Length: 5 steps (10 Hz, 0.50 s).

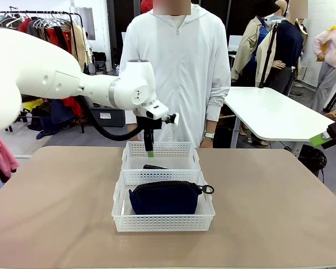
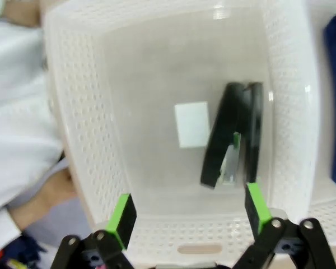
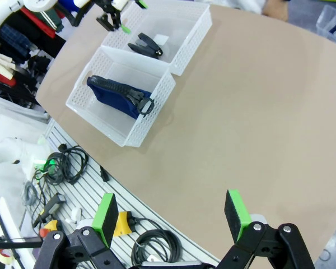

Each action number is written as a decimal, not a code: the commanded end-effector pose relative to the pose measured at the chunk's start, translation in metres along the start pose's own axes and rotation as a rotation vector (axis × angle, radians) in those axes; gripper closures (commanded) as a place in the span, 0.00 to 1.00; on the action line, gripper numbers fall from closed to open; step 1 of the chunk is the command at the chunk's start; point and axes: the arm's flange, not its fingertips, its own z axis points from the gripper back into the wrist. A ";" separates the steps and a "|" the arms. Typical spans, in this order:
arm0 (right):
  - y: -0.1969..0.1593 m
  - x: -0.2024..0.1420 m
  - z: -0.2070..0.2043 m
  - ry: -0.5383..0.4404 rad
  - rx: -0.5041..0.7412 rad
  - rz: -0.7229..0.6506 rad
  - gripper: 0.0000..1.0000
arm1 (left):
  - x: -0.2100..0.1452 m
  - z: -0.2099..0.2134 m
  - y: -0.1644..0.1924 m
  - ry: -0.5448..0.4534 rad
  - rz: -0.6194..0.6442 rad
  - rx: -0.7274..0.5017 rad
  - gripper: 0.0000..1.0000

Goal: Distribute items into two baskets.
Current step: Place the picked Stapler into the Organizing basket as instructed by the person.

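Two white lattice baskets stand end to end at mid-table. The near basket [image 1: 121,216] holds the navy pouch [image 1: 165,197], its ring pull at the right. In the far basket [image 1: 133,150] lies the black stapler [image 1: 155,166], beside a white label [image 2: 192,124]. My left gripper [image 1: 150,150] hangs open just above the far basket, with nothing between its green pads [image 2: 121,218]; the stapler [image 2: 235,134] rests on the bottom below it. My right gripper [image 3: 172,216] is open and empty, high off the table's right side, looking down on both baskets [image 3: 190,42] and the pouch [image 3: 120,95].
A person in a white hooded jacket [image 1: 176,73] stands at the far edge behind the baskets. Bare tan tabletop [image 1: 274,207] spreads on both sides. Cables and plugs [image 3: 61,168] lie on a slatted metal platform past the table's edge. A white table [image 1: 269,112] stands behind right.
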 end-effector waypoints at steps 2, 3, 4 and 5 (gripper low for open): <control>-0.001 0.000 0.000 -0.003 -0.002 -0.004 0.00 | -0.060 0.059 -0.020 -0.035 0.192 0.090 0.00; -0.001 0.000 0.000 -0.003 -0.002 -0.004 0.00 | -0.086 0.073 -0.021 -0.071 0.241 0.083 0.00; -0.001 0.000 0.000 -0.003 -0.002 -0.004 0.00 | -0.107 0.089 -0.028 -0.118 0.277 0.087 0.00; -0.001 0.000 0.000 -0.003 -0.002 -0.004 0.00 | -0.128 0.109 -0.033 -0.149 0.322 0.127 0.00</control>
